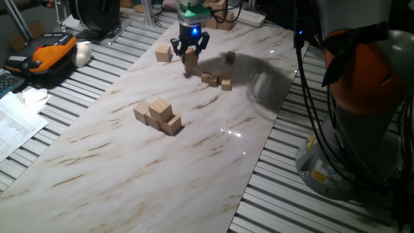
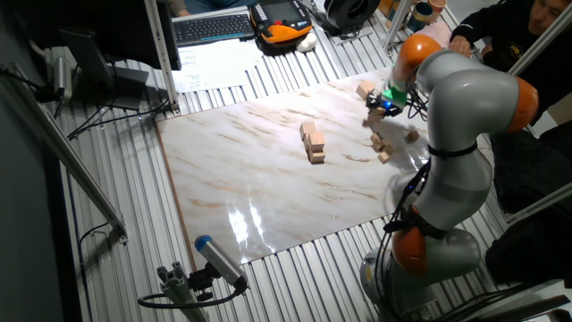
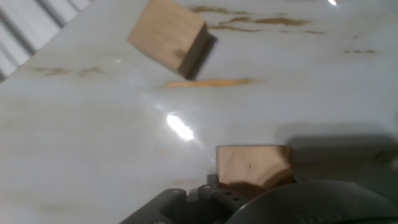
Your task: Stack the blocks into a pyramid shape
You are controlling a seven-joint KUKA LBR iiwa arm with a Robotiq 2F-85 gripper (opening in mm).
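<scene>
My gripper (image 1: 190,50) hangs at the far end of the marble board (image 1: 129,168), shut on one light-tan block (image 1: 191,59) just above the surface. The hand view shows that block (image 3: 254,165) low in the frame, close under the gripper (image 3: 252,183). Another block (image 1: 163,54) lies loose to the left of it and is the tilted block (image 3: 168,36) at the top of the hand view. Mid-board stands a cluster of blocks (image 1: 157,116): a bottom row with one block on top. The other fixed view shows this cluster (image 2: 313,143) and my gripper (image 2: 382,107) too.
Several much smaller tan cubes (image 1: 217,80) lie right of the held block, one (image 1: 230,57) farther back. Ribbed metal table (image 1: 84,84) surrounds the board. An orange device (image 1: 48,52) and papers (image 1: 16,123) sit left. The arm's base (image 1: 362,129) stands right.
</scene>
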